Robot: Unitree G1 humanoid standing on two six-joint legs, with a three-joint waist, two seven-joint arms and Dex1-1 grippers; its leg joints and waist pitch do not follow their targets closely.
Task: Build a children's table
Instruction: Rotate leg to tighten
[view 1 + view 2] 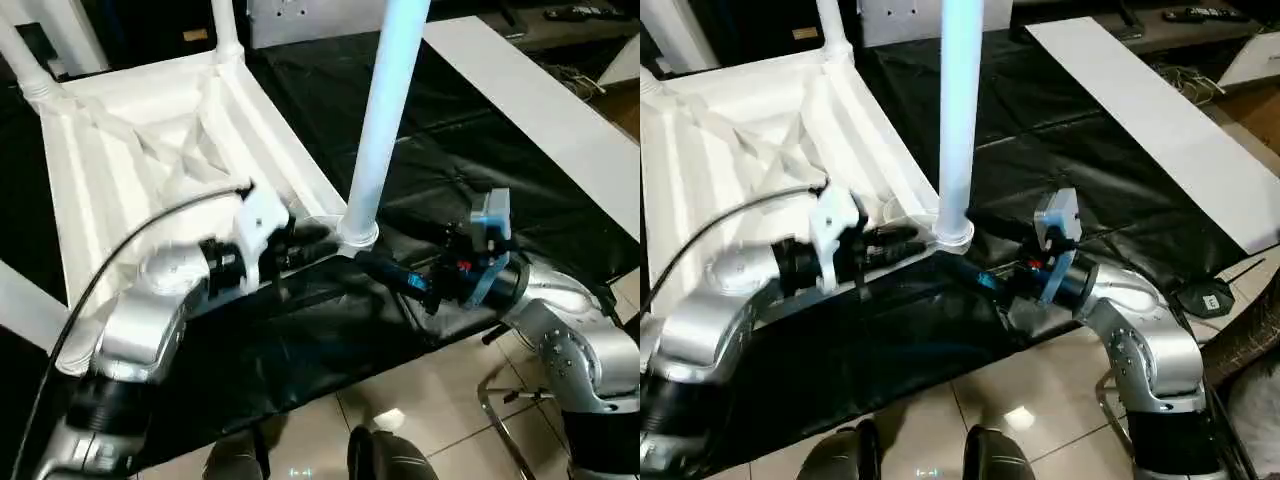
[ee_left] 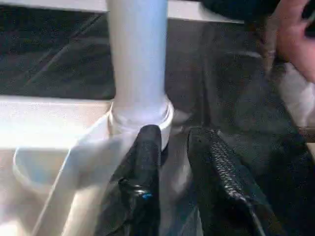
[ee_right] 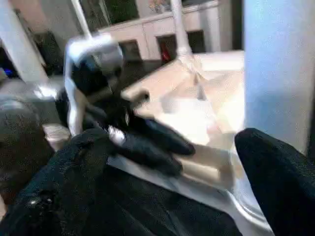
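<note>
Table top (image 1: 130, 150) lies upside down on black desk (image 1: 480, 170), 10 o'clock. Leg (image 1: 385, 110) upright in near corner socket. Left pincer (image 2: 172, 147) narrowly parted at socket; right pincer (image 3: 197, 162) wide, empty, beside leg.

Head pair looking down, wrist cameras close on leg (image 1: 385, 120)

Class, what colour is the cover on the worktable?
Black cover, clearest in the left eye view.
</note>
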